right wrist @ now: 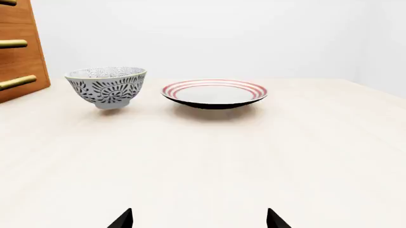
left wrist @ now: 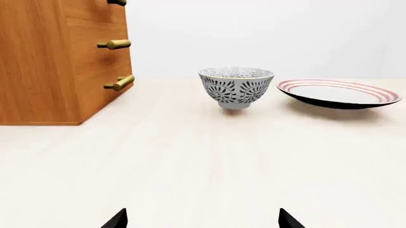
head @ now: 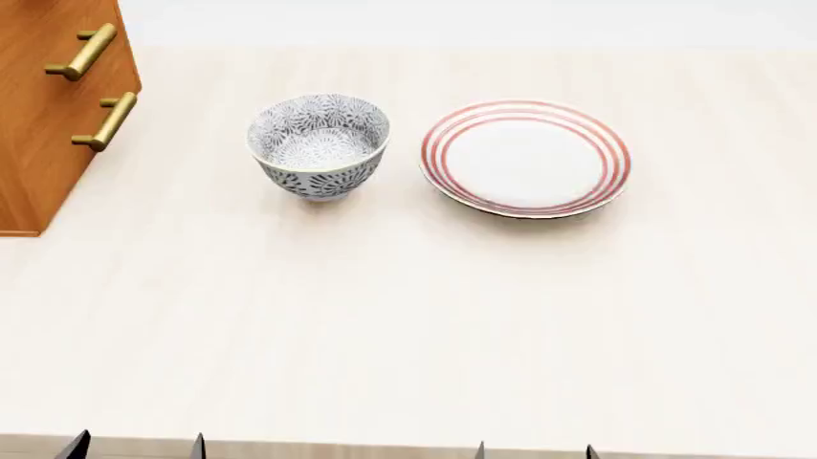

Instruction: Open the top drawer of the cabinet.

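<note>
The cabinet [left wrist: 51, 66] is an orange-brown wooden chest at the table's far left, also in the head view [head: 45, 124] and the right wrist view [right wrist: 19, 52]. The top drawer looks shut. Only its brass handle [left wrist: 117, 2] shows, at the frame edge, and again in the right wrist view [right wrist: 7, 2]. It is out of the head view. My left gripper [left wrist: 203, 221] is open and empty near the table's front edge [head: 137, 448], well short of the cabinet. My right gripper [right wrist: 199, 221] is open and empty to its right [head: 535, 450].
A patterned grey bowl [head: 320, 143] stands right of the cabinet. A white plate with red rings [head: 526, 158] lies right of the bowl. The two lower drawer handles [head: 83, 53] [head: 109, 121] stick out towards the bowl.
</note>
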Available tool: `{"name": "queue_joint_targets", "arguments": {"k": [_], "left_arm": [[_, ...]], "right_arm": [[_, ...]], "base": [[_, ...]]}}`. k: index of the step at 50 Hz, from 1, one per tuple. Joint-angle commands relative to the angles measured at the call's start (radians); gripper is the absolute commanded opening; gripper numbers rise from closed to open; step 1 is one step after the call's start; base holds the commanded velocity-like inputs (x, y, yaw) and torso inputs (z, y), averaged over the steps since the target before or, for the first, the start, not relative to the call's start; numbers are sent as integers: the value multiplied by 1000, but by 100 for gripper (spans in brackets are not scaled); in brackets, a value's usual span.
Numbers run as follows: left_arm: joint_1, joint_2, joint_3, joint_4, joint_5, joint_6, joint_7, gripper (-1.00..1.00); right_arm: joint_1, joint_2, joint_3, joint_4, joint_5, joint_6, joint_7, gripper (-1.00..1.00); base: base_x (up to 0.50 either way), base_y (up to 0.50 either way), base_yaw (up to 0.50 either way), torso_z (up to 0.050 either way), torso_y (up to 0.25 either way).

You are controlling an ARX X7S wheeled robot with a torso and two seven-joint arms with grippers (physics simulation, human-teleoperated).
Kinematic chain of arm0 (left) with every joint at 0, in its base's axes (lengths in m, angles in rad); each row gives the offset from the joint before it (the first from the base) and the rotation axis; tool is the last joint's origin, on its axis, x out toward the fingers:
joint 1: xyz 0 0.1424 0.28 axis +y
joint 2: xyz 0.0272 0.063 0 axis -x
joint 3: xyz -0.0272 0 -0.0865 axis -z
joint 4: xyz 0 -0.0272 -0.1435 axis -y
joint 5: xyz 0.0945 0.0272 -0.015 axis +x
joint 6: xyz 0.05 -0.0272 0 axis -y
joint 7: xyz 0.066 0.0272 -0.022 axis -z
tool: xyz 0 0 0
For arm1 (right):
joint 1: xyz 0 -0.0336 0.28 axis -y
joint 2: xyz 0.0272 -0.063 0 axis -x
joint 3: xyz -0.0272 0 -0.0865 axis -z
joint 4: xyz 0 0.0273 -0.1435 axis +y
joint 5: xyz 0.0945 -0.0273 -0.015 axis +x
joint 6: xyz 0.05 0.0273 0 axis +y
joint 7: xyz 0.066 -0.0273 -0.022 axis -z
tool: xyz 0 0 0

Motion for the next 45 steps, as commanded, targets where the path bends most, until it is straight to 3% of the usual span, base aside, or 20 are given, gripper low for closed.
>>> {"name": "queue_joint_targets", "arguments": {"k": [1,45], "left_arm": [[0,-16,19,2,-16,-2,-18,100],[-4,-91,112,3,-72,-8,-108,100]], "right_arm": [[-1,15,-20,-6,16,7,20,100],[2,88,-105,-2,92,2,102,100]], "base": [[0,0,0,0,0],[0,0,0,0,0]]}}
